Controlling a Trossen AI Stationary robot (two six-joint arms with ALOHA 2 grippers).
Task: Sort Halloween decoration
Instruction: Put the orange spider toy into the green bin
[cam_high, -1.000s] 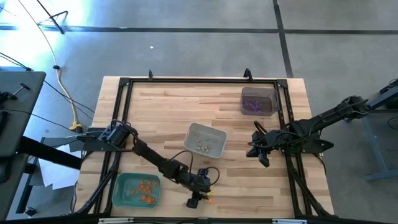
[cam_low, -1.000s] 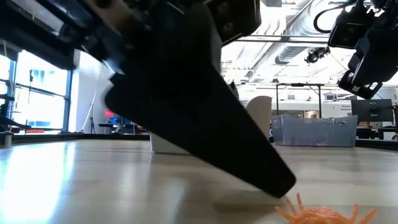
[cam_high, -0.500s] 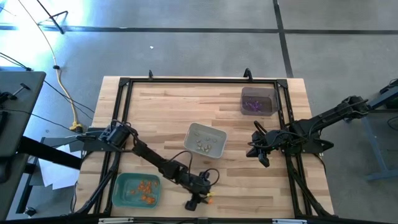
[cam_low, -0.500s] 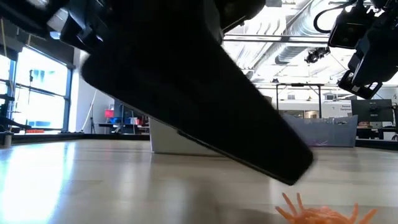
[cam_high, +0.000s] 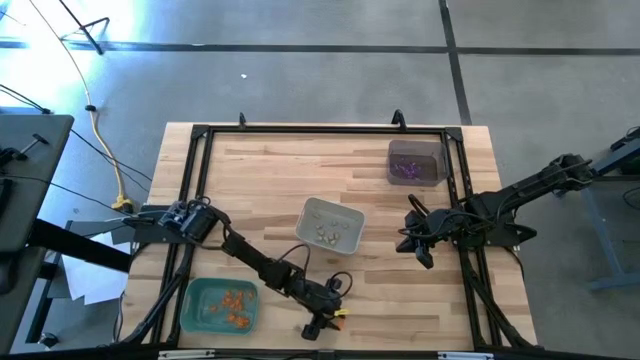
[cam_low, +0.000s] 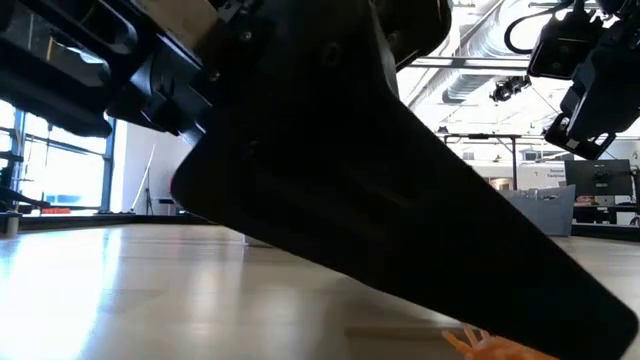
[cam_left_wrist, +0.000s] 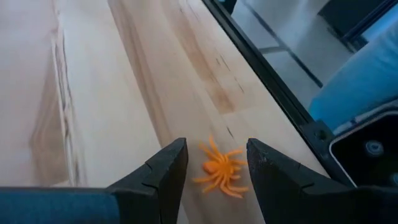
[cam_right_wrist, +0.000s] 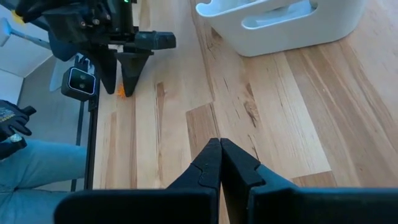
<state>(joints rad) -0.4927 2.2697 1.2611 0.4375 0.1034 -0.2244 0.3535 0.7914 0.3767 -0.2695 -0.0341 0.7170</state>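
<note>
The wooden table (cam_high: 270, 180) is being seen with three trays. Orange trinkets are lying in the green tray (cam_high: 190, 312), pale ones in the grey tray (cam_high: 312, 212), purple ones in the dark tray (cam_high: 395, 150). The left gripper (cam_left_wrist: 216, 163) is being held low at the near edge, jaws part open, nothing gripped. An orange spider (cam_left_wrist: 219, 174), many thin legs, is lying between its fingers. The right gripper (cam_right_wrist: 219, 163) is hovering mid-right, jaws closed, empty.
</note>
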